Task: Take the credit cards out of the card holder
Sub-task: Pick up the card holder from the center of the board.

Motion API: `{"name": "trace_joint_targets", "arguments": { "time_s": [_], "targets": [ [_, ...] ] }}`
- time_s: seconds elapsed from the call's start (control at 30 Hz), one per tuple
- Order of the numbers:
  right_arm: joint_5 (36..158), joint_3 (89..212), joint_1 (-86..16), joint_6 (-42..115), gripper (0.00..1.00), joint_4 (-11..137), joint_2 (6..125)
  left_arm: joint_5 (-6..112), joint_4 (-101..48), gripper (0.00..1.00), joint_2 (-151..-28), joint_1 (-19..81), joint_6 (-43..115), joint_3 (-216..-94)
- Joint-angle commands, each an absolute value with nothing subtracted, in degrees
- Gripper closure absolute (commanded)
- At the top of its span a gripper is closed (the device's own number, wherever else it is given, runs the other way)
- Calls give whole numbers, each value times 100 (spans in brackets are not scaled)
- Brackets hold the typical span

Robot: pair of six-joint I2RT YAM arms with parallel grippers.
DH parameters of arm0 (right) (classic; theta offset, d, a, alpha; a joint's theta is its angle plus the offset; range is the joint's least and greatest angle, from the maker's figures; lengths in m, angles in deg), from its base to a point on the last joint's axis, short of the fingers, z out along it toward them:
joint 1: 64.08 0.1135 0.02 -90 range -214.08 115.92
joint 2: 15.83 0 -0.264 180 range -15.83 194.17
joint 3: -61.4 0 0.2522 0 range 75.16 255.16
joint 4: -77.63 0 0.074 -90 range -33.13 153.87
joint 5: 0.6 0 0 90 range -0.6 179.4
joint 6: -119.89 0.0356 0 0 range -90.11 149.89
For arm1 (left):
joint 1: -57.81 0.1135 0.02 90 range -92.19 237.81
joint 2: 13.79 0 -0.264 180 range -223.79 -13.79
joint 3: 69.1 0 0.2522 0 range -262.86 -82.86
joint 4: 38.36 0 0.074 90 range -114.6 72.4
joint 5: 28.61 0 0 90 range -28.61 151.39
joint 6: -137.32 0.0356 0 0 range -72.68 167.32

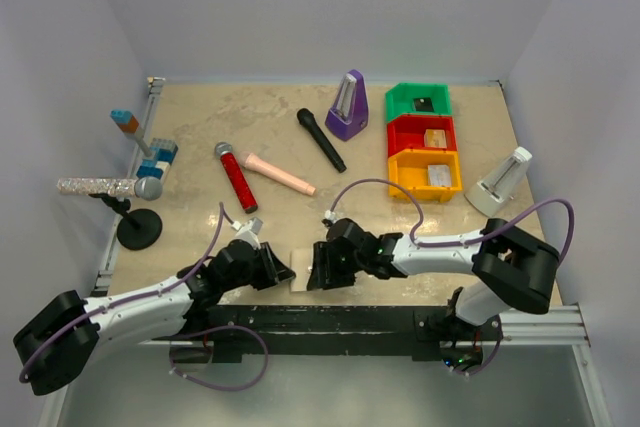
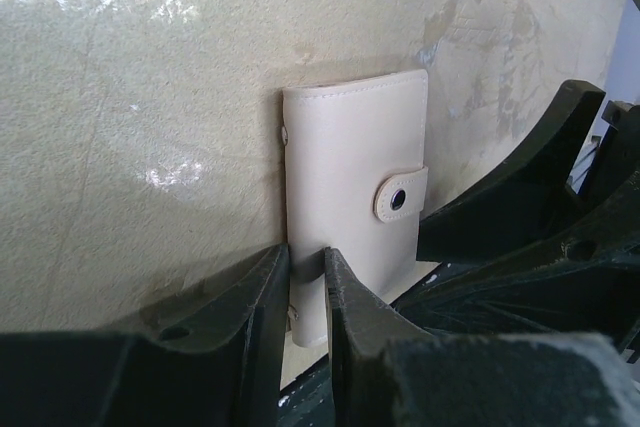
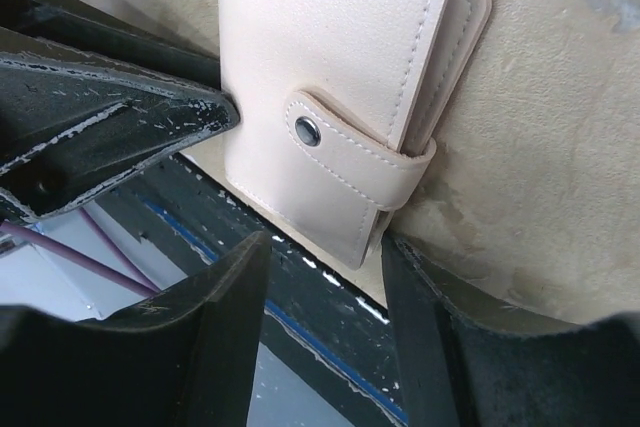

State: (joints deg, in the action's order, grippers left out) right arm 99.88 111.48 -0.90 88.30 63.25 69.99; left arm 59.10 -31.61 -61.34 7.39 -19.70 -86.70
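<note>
My left fingers are pinched narrow on one corner of the beige-tan leather bifold card holder. My right fingers stand wide, straddling its corner below the fastened snap tab. It lies closed on the mottled beige tabletop, by the near edge.

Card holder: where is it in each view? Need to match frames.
Top external: card holder at the near edge of the table, between left tool and right tool.
Left wrist: centre, closed, lower edge between the fingers.
Right wrist: upper centre, closed, lower corner between the fingers.
Shared landmark: snap tab, clear in both wrist views, too small from above.
</note>
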Motion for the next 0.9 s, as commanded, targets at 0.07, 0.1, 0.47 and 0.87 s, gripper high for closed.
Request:
{"name": "trace_joint_targets", "arguments": {
  "time_s": [0.07, 0.1, 0.47, 0.87],
  "targets": [
    [10135, 11050, -167, 8921, 51, 6950, 6889, 6016, -3154, 75, -6265, 666, -2035, -8567],
    [10144, 11041, -176, 8921, 51, 6985, 6898, 6007, -3163, 75, -6292, 674, -2035, -8568],
    [10162, 10636, -325, 9089, 43, 7257, 6556, 6033, -3110, 75, -6222, 657, -2035, -8515],
    [10399, 10733, -334, 9097, 46, 7485, 6810, 6033, -3023, 75, -6160, 639, -2018, -8541]
  ]
}}
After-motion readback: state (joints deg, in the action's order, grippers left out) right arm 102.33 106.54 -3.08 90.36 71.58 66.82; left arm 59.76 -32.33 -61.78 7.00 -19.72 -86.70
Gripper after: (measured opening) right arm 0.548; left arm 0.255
